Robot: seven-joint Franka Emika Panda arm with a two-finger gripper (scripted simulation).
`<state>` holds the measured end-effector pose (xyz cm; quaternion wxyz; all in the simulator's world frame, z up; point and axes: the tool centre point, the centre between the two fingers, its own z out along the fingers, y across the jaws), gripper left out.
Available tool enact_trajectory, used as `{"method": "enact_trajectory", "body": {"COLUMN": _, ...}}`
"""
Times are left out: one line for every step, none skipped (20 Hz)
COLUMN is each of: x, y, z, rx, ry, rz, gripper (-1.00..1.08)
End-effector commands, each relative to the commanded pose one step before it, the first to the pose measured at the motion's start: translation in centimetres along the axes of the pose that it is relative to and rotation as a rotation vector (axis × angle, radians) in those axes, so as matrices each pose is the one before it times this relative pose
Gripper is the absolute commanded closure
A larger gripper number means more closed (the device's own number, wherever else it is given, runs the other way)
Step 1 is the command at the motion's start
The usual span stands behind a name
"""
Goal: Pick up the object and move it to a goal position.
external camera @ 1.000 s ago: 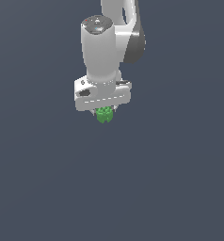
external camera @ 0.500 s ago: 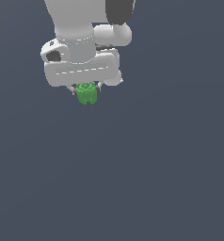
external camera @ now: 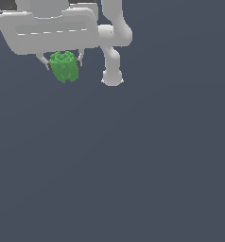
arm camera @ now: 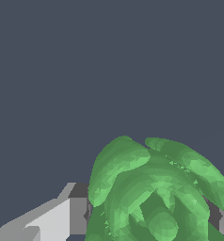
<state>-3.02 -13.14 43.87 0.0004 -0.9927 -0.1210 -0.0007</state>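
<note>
The object [external camera: 64,66] is a small bright green, lumpy, ridged thing with a bumpy top. It hangs between the two fingers of my white gripper [external camera: 63,62], which is shut on it at the upper part of the exterior view's left. Both are well above the dark grey floor [external camera: 133,179]. In the wrist view the object [arm camera: 156,188] fills much of the picture, with one grey finger [arm camera: 62,214] beside it and the other mostly hidden behind it.
The white arm's links and a rounded joint [external camera: 112,75] show to the exterior view's right of the gripper. The floor is plain dark grey with no other thing on it in view.
The gripper, holding the green object, has risen and moved toward the exterior view's left and closer to the camera, so it looks larger. The grip has not changed.
</note>
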Motion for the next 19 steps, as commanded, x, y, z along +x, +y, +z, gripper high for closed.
{"method": "enact_trajectory", "body": {"x": -0.144, "y": 0.896, "z": -1.767, "rx": 0.0003, "ry": -0.0011, "rz": -0.00058, "gripper": 1.08}}
{"method": "enact_trajectory", "body": {"x": -0.032, "y": 0.31, "z": -0.588, "rx": 0.0, "ry": 0.0, "rz": 0.0, "gripper": 1.08}}
{"method": "enact_trajectory", "body": {"x": -0.02, "y": 0.262, "z": -0.543, "rx": -0.00063, "ry": -0.00023, "rz": 0.00014, "gripper": 1.08}}
{"method": "enact_trajectory", "body": {"x": -0.022, "y": 0.26, "z": -0.49, "rx": 0.0, "ry": 0.0, "rz": 0.0, "gripper": 1.08}}
{"method": "enact_trajectory", "body": {"x": -0.018, "y": 0.237, "z": -0.445, "rx": 0.0, "ry": 0.0, "rz": 0.0, "gripper": 1.08}}
{"method": "enact_trajectory", "body": {"x": -0.014, "y": 0.215, "z": -0.403, "rx": 0.0, "ry": 0.0, "rz": 0.0, "gripper": 1.08}}
{"method": "enact_trajectory", "body": {"x": -0.011, "y": 0.194, "z": -0.363, "rx": 0.0, "ry": 0.0, "rz": 0.0, "gripper": 1.08}}
{"method": "enact_trajectory", "body": {"x": -0.008, "y": 0.175, "z": -0.326, "rx": 0.0, "ry": 0.0, "rz": 0.0, "gripper": 1.08}}
{"method": "enact_trajectory", "body": {"x": -0.005, "y": 0.157, "z": -0.29, "rx": 0.0, "ry": 0.0, "rz": 0.0, "gripper": 1.08}}
{"method": "enact_trajectory", "body": {"x": -0.003, "y": 0.139, "z": -0.257, "rx": 0.0, "ry": 0.0, "rz": 0.0, "gripper": 1.08}}
{"method": "enact_trajectory", "body": {"x": -0.001, "y": 0.122, "z": -0.225, "rx": 0.0, "ry": 0.0, "rz": 0.0, "gripper": 1.08}}
{"method": "enact_trajectory", "body": {"x": 0.0, "y": 0.106, "z": -0.195, "rx": 0.0, "ry": 0.0, "rz": 0.0, "gripper": 1.08}}
{"method": "enact_trajectory", "body": {"x": 0.001, "y": 0.091, "z": -0.167, "rx": 0.0, "ry": 0.0, "rz": 0.0, "gripper": 1.08}}
{"method": "enact_trajectory", "body": {"x": 0.004, "y": 0.057, "z": -0.147, "rx": -0.00062, "ry": -0.00019, "rz": 0.00023, "gripper": 1.08}}
{"method": "enact_trajectory", "body": {"x": 0.001, "y": 0.061, "z": -0.112, "rx": 0.0, "ry": 0.0, "rz": 0.0, "gripper": 1.08}}
{"method": "enact_trajectory", "body": {"x": 0.001, "y": 0.047, "z": -0.087, "rx": 0.0, "ry": 0.0, "rz": 0.0, "gripper": 1.08}}
{"method": "enact_trajectory", "body": {"x": 0.001, "y": 0.034, "z": -0.061, "rx": 0.0, "ry": 0.0, "rz": 0.0, "gripper": 1.08}}
{"method": "enact_trajectory", "body": {"x": 0.001, "y": 0.02, "z": -0.037, "rx": 0.0, "ry": 0.0, "rz": 0.0, "gripper": 1.08}}
{"method": "enact_trajectory", "body": {"x": 0.0, "y": 0.007, "z": -0.012, "rx": 0.0, "ry": 0.0, "rz": 0.0, "gripper": 1.08}}
